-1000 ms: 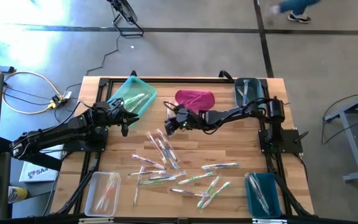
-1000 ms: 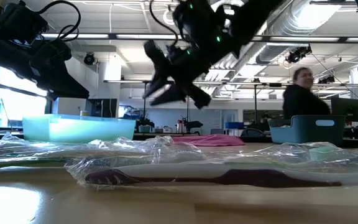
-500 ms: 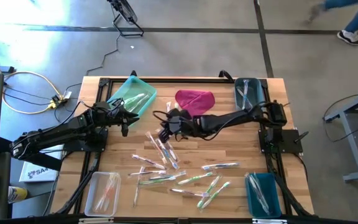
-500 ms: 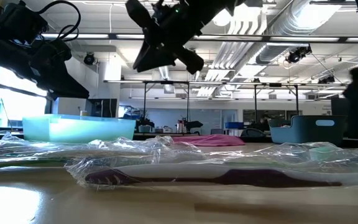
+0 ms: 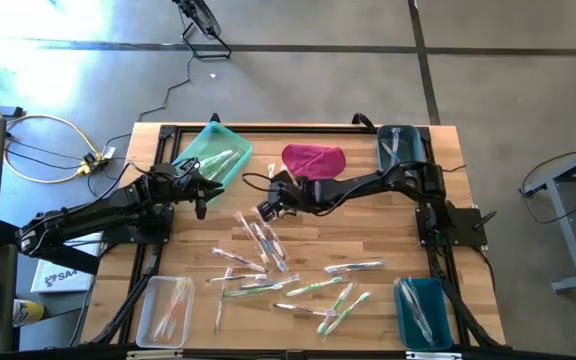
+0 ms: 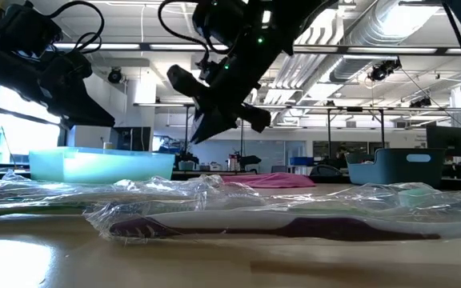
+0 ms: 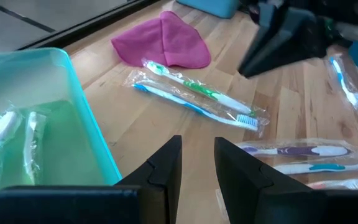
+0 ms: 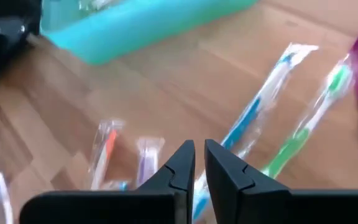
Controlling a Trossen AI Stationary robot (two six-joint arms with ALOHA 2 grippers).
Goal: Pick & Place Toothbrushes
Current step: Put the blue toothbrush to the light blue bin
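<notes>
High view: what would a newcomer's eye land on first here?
Probably the scatter of wrapped toothbrushes across the middle and near part of the wooden table, with the bright pink cloth at the far edge. Next, the right gripper hanging above the far end of that scatter, and the left gripper beside the light green tray at the far left.
</notes>
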